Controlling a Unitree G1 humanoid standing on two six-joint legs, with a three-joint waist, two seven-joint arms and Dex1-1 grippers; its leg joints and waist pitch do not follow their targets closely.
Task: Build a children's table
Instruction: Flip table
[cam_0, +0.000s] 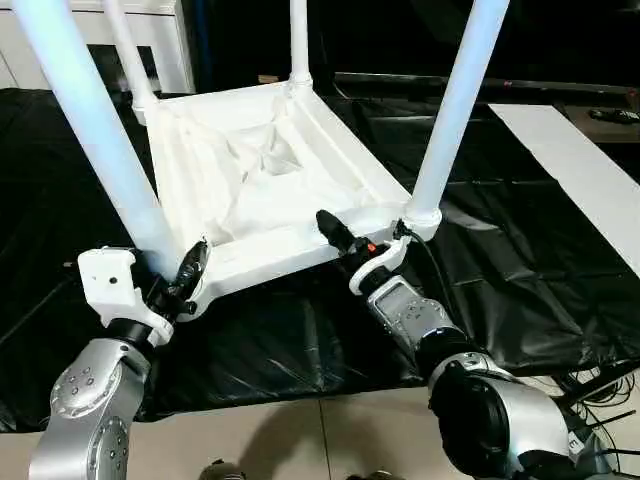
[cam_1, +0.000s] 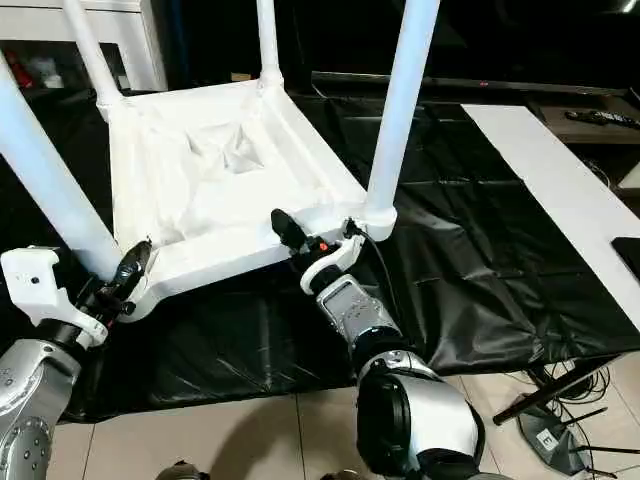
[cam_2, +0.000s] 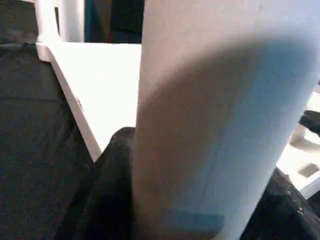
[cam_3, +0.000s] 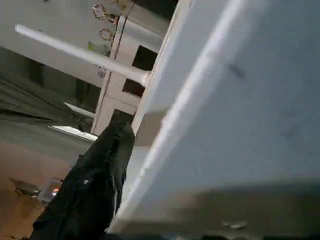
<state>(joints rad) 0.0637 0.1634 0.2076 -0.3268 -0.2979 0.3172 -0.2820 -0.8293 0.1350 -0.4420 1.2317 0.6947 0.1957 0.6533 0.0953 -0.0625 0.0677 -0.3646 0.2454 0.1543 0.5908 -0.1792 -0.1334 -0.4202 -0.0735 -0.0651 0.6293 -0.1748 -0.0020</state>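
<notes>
Upside down on the black-draped desk (cam_0: 300, 340): the children's table (cam_0: 262, 175), all four legs standing upward from its corner sockets. Left pincer (cam_0: 178, 280) clamped around the base of the near-left leg (cam_0: 95, 130), long axis upright. Right pincer (cam_0: 345, 243) at the top's near edge beside the near-right leg (cam_0: 455, 110), nearer that corner; grip there impossible to tell. Left wrist view: leg pressed between dark fingers (cam_2: 112, 165), hidden from head views.

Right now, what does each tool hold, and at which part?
The left tool grips the table's near-left leg close to its socket. The right tool is at the tabletop's near rim; a firm hold cannot be told.
</notes>
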